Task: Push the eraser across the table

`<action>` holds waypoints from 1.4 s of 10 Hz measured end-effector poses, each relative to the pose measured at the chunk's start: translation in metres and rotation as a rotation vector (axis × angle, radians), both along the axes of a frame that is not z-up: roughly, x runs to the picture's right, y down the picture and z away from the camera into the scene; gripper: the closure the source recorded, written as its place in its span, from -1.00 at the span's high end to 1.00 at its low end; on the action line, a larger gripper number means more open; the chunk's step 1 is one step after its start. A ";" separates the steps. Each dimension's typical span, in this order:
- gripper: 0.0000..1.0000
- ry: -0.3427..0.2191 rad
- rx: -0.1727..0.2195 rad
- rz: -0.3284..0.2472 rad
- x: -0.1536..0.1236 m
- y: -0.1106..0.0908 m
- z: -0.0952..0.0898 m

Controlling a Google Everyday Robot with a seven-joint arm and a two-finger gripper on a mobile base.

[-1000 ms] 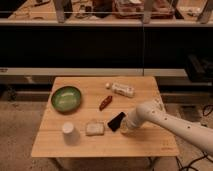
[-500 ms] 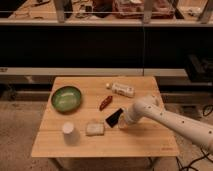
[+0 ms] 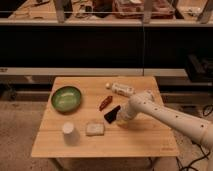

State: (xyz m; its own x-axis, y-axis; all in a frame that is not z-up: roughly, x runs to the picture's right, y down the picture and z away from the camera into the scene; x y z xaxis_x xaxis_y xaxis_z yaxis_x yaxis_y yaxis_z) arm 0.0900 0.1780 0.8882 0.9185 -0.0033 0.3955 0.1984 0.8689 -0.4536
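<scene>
Resting on the wooden table (image 3: 145, 142): end effector (image 3: 120, 118), grip state indiscernible, against the black eraser (image 3: 112, 114); dark shelving behind.

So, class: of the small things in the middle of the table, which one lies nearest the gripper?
The black eraser: it lies right at the gripper, while the dark red pepper and pale sponge sit clearly apart from it.

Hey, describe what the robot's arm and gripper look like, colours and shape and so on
The arm is a thick, smooth, off-white tube with rounded joints, entering from the lower right. Small dark dots but no cables show on it. The gripper at its end, by the black eraser on the wooden table, looks darker; its details are too unclear to describe.
</scene>
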 end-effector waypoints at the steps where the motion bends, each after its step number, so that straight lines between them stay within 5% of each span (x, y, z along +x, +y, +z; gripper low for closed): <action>1: -1.00 0.001 0.004 -0.006 -0.002 -0.004 0.003; 9: -1.00 0.026 0.085 -0.104 -0.028 -0.070 0.051; 14: -1.00 -0.015 0.151 -0.143 -0.069 -0.103 0.078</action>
